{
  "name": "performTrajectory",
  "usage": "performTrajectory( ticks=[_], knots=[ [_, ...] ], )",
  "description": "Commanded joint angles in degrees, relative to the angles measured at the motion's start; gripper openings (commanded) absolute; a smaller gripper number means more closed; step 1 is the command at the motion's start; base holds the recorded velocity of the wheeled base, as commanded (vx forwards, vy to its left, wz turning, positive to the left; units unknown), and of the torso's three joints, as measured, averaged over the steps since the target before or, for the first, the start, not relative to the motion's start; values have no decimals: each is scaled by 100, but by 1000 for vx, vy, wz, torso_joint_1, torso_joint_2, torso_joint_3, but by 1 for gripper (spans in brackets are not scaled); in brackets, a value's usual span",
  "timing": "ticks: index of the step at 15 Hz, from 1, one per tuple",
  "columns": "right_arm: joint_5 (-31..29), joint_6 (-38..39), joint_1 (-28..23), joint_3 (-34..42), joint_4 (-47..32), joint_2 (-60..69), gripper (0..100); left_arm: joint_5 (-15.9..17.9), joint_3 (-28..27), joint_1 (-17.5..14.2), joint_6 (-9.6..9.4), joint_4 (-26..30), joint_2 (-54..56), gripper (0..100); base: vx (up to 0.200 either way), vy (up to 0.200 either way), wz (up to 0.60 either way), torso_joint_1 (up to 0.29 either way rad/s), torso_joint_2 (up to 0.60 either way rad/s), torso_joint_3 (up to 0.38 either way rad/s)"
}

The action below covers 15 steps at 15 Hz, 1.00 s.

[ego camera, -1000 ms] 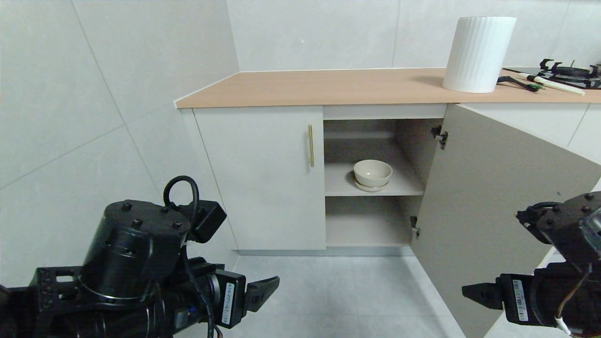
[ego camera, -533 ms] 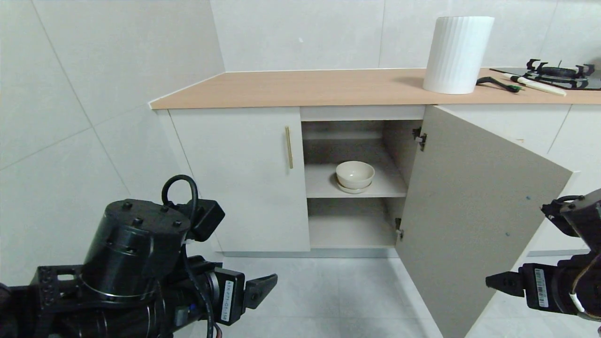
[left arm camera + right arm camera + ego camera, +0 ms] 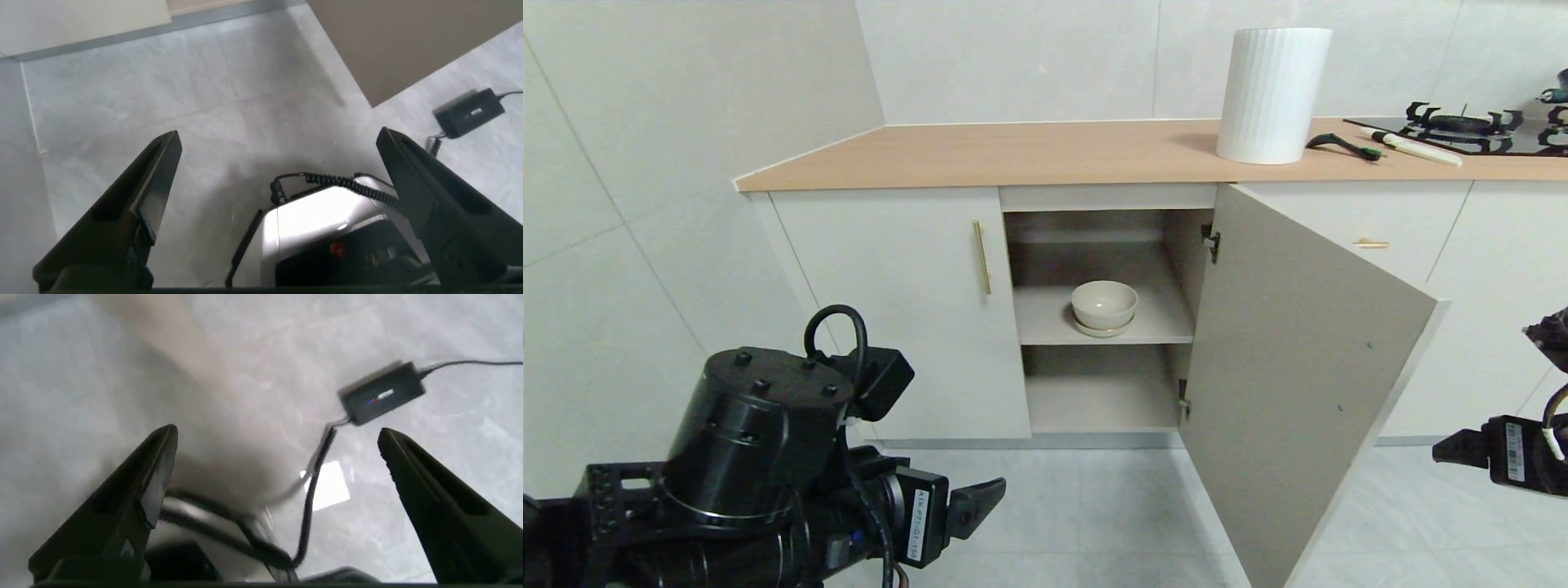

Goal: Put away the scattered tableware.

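Bowl on plate, cabinet shelf, door open

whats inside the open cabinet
A beige bowl sits on a small plate on the upper shelf. Whatever lies behind the closed left door is hidden.

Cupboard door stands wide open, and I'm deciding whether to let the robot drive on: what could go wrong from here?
1. The cupboard door stands far out, its free edge near the right gripper; a turn of the base or arm might knock it.
2. A power adapter and its cable lie on the floor under that gripper; the wheels could snag them.
3. The bowl sits on a plate; a careless reach could tip it.
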State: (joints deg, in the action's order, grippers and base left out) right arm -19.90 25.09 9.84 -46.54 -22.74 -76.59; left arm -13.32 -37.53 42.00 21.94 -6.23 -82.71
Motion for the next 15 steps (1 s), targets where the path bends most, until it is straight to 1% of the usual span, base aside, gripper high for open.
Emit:
performTrajectory(
  ticks=[1, 2, 4, 6, 7, 8, 10, 12, 15],
  knots=[
    [21, -13, -738, -382, 41, -391, 100, -4, -8, 2, 3, -10, 10, 100, 0, 0, 0, 0, 0, 0],
    [47, -4, -843, -443, 59, -479, 100, -4, -8, 2, 3, -10, 10, 100, 0, 0, 0, 0, 0, 0],
    [91, 40, -1204, -645, 815, -1130, 100, -4, -17, -16, 12, -27, 18, 100, 0, 0, 0, 0, 0, 0],
    [170, 31, -1256, -654, 1430, -1578, 100, -4, -43, -95, 21, -36, 36, 100, 0, 0, 0, 0, 0, 0],
    [320, 31, -1256, -716, 1606, -1842, 100, -4, -52, -165, 29, -36, 89, 100, 0, 0, 0, 0, 0, 0],
    [451, 31, -1239, -865, 1623, -2017, 100, -4, -70, -183, 29, -36, 124, 100, 0, 0, 0, 0, 0, 0],
    [654, 31, -1168, -1094, 1623, -2220, 100, -4, -105, -262, 29, -36, 194, 100, 0, 0, 0, 0, 0, 0],
    [882, 31, -940, -1155, 1632, -2264, 100, 5, -140, -315, 29, -36, 273, 100, 0, 0, 0, 0, 0, 0],
    [1102, 31, -377, -1269, 1632, -2290, 100, -4, -202, -332, 29, -36, 352, 100, 0, 0, 0, 0, 0, 0]
  ],
)
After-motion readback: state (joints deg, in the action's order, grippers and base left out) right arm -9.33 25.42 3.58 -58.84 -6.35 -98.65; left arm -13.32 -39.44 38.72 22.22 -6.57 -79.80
